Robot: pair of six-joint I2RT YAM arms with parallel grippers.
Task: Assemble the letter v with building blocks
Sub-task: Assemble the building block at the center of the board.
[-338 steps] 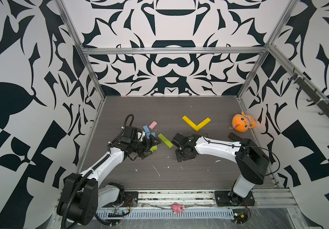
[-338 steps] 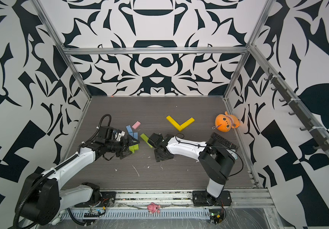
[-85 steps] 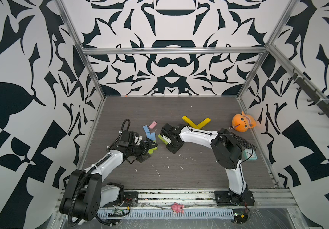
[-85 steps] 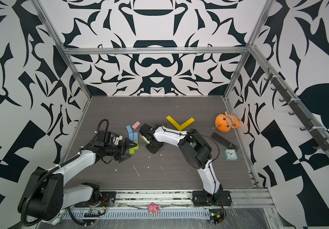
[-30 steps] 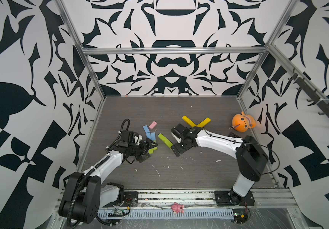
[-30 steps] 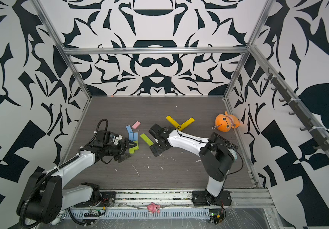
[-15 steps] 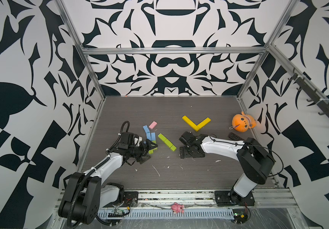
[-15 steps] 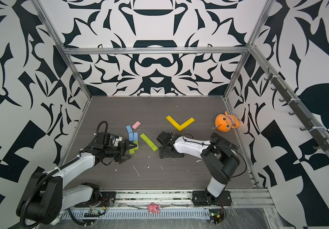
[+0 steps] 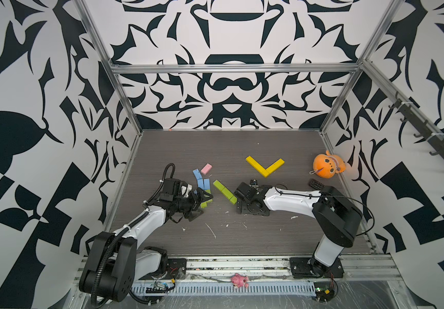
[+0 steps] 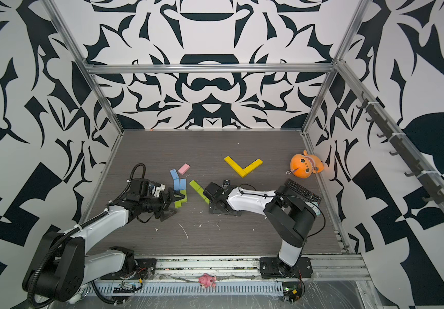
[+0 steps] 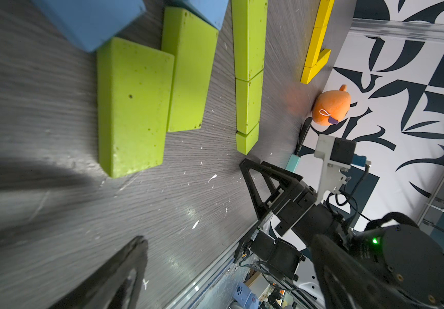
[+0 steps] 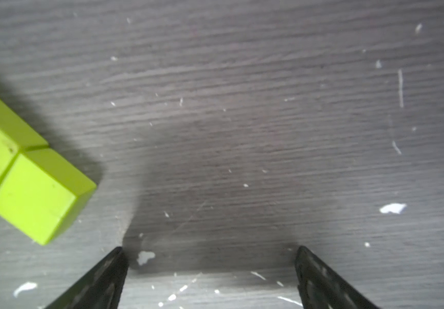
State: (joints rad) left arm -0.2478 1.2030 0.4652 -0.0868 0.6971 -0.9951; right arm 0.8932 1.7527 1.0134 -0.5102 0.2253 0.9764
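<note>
Obs: right gripper point(image 12: 210, 251) spread wide, empty; lime green row point(image 12: 28, 187) at frame's left edge, outside the fingers; left gripper point(image 9: 205, 205) wide, empty, lime green pair point(image 11: 135, 107) just beside its tips. Mid-frame: yellow V point(image 9: 265, 167).

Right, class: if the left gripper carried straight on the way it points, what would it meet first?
Most likely the nearer short lime green block: it lies just ahead of the open left gripper, beside a second lime green block. Depth is hard to judge.
</note>
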